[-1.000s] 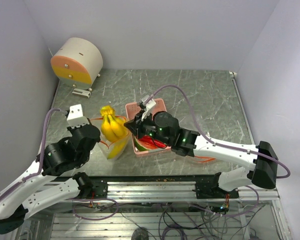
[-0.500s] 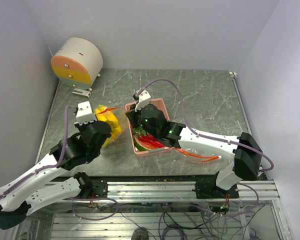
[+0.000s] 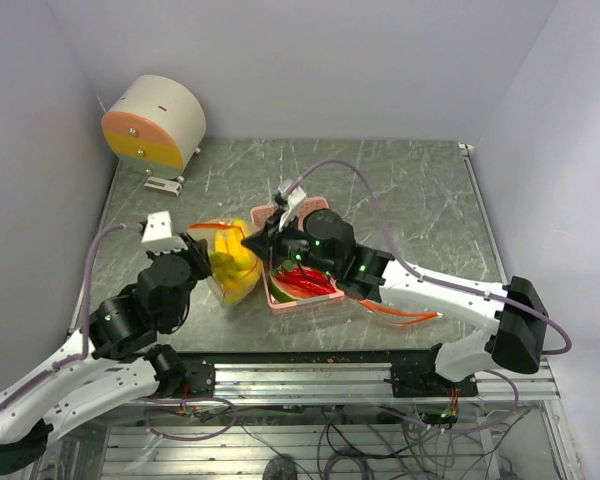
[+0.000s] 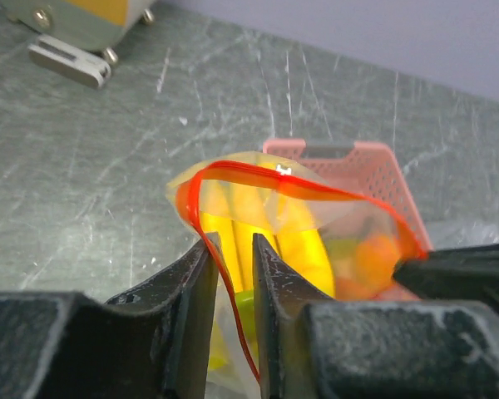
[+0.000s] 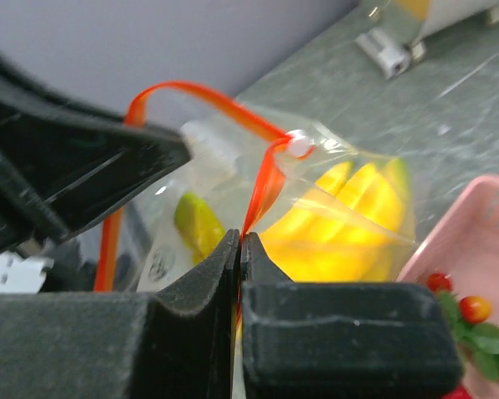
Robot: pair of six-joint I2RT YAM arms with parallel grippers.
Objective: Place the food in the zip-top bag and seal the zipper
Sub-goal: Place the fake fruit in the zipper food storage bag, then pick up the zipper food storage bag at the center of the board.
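Observation:
The clear zip-top bag [image 3: 228,285] stands left of the pink tray [image 3: 322,212] with yellow bananas [image 3: 236,268] inside. My right gripper [image 3: 252,243] is shut on the orange-red zipper strip [image 5: 262,187] just below its white slider [image 5: 299,143]; its jaws [image 5: 239,237] are pressed together. My left gripper [image 3: 206,254] is at the bag's left mouth edge. In the left wrist view its jaws [image 4: 233,241] stand narrowly apart, with the zipper [image 4: 233,170] running down between them in front of the bananas [image 4: 299,241]. Red chili peppers [image 3: 308,284] and the watermelon slice [image 3: 278,293] lie in the tray.
A white and orange drum-shaped object [image 3: 155,122] stands at the back left. Thin orange-red strands [image 3: 405,314] lie on the table under my right arm. An orange shape [image 4: 374,258] shows through the bag film; I cannot tell whether it is in the bag. The metal rail [image 3: 310,370] runs along the near edge.
My right gripper has barely moved and is still at the bag's mouth. My left gripper has come in against the bag's left edge. The bag's mouth is now held up between the two grippers.

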